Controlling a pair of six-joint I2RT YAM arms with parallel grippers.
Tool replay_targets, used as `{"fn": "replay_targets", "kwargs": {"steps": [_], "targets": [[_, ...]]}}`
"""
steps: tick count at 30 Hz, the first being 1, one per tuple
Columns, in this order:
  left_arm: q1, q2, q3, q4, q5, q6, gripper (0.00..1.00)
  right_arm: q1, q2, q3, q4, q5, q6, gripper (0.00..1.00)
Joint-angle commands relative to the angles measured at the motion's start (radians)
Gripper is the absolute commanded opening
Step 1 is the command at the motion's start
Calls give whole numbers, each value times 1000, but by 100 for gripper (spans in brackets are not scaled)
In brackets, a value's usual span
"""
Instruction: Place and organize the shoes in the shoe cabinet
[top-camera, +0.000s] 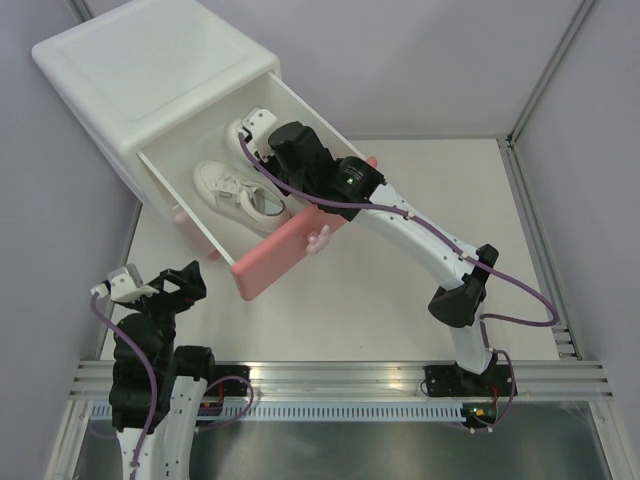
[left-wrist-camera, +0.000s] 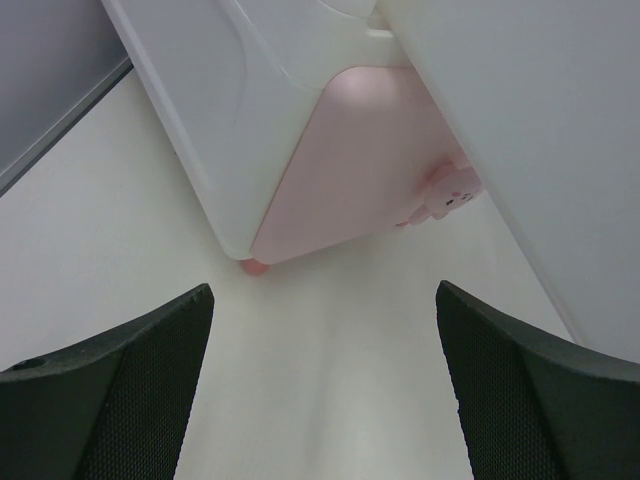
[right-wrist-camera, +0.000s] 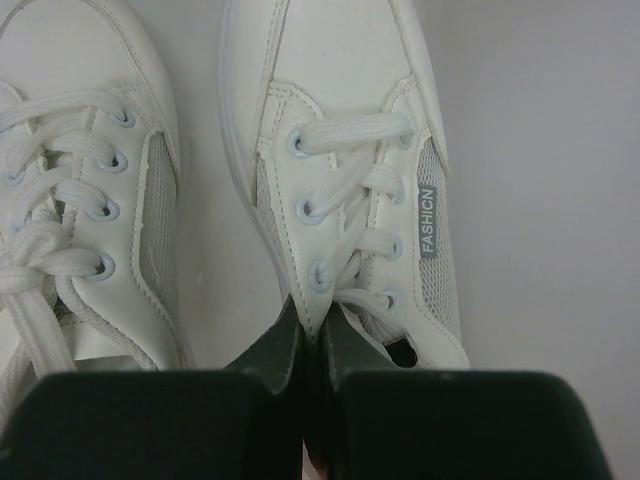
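Note:
The white shoe cabinet (top-camera: 140, 75) stands at the back left with its upper drawer (top-camera: 285, 255) pulled out, pink front toward me. Two white sneakers lie inside it. One shoe (top-camera: 235, 190) rests on the left of the drawer. My right gripper (top-camera: 262, 150) reaches into the drawer and is shut on the lace-side edge of the other shoe (right-wrist-camera: 350, 150), which sits to the right of its mate (right-wrist-camera: 80, 180). My left gripper (left-wrist-camera: 322, 380) hangs open over bare table, near the cabinet's pale pink lower drawer front (left-wrist-camera: 350, 160) and bunny knob (left-wrist-camera: 445, 195).
Grey walls close in the table on the left and right. A metal rail (top-camera: 340, 375) runs along the near edge by the arm bases. The cabinet's pink foot (left-wrist-camera: 256, 266) sits just ahead of my left fingers.

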Motion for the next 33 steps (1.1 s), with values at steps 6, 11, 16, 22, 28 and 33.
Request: {"fn": "replay_targets", "kwargs": {"steps": [6,11,16,22,28,33], "targets": [[5,-47,0,31,20,36,94,-2,-49,8,77,0,14,3],[5,-47,0,33,20,36,94,3,-47,8,75,-6,17,3],[5,-48,0,31,20,36,94,9,-46,9,78,-8,26,4],[5,-48,0,33,21,37,94,15,-46,11,64,-19,14,4],[6,-48,-2,32,21,37,94,20,-47,8,35,-10,-14,4],[6,-48,-2,33,20,38,94,20,-50,6,29,-16,-20,4]]}}
